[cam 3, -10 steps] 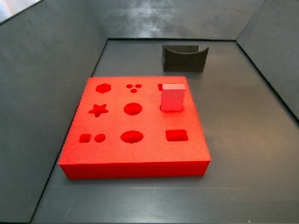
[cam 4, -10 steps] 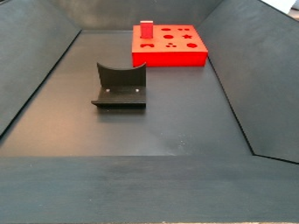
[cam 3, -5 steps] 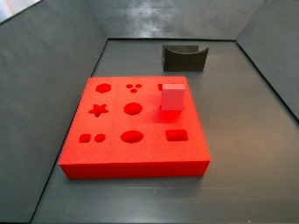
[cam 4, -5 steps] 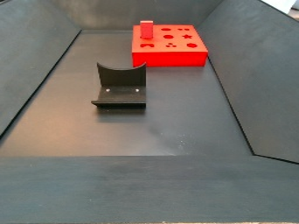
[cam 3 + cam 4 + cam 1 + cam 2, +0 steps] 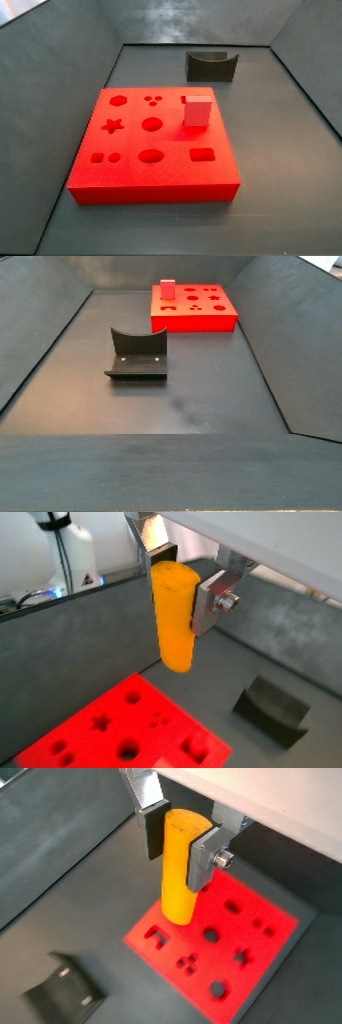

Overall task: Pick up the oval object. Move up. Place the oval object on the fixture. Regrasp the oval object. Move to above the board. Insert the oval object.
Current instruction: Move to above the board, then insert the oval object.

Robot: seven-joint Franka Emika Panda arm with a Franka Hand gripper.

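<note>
- While neither side view shows the arm at all, both wrist views show the gripper (image 5: 183, 574) high above the floor, its 2 fingers (image 5: 202, 856) clamped on the upper part of the oval object (image 5: 174, 616)
- The oval object (image 5: 178, 876) is a smooth yellow-orange peg held upright between the silver plates, most of its length hanging free below them
- In a wrist view the board (image 5: 219, 941) lies far beneath the peg, a bright red slab with a star, circles and other cut-outs in its top
- In a side view the board (image 5: 154, 148) fills the middle of the frame, and a small red upright block (image 5: 197, 113) stands on its right half
- The fixture (image 5: 210, 66) sits on the dark floor beyond the board, upper centre-right of that frame, well apart from it
- In a side view the fixture (image 5: 135, 356) stands left of centre, with the board (image 5: 195, 309) further back near the top
- The fixture (image 5: 273, 710) also shows in a wrist view, its notch empty
</note>
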